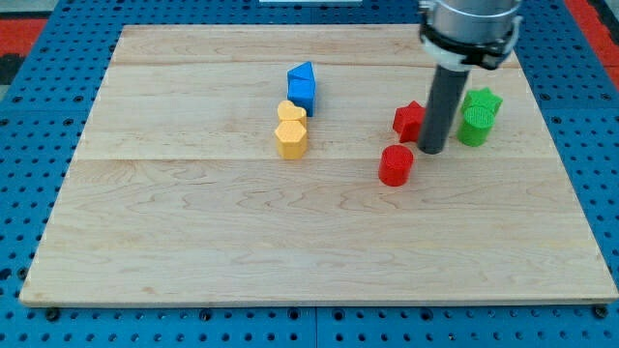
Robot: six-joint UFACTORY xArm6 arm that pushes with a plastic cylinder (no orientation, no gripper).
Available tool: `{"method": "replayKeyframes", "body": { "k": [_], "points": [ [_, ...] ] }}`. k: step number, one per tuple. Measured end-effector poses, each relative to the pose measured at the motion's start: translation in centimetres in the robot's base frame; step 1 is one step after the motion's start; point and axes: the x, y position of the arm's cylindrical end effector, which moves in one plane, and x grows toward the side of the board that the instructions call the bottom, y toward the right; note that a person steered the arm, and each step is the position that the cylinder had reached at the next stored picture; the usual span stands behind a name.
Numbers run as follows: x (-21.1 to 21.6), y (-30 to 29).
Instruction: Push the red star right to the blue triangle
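Observation:
The red star (407,121) lies right of the board's middle, partly hidden by my rod. My tip (432,152) rests on the board just right of and slightly below the red star, touching or nearly touching it. The blue triangle (302,73) sits well to the left of the star, at the upper middle, against the top of a blue block (302,94). The star and the triangle are far apart.
A red cylinder (395,165) lies just below-left of my tip. Two green blocks (476,116) stand close to the right of my rod. Two yellow blocks (290,130) sit below the blue block. The wooden board (193,242) lies on a blue pegboard.

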Motion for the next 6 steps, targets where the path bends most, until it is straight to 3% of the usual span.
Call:
{"method": "replayKeyframes", "body": {
  "k": [2, 4, 6],
  "points": [
    [-4.2, -1.2],
    [-3.2, -4.0],
    [-9.8, -8.2]
  ]
}}
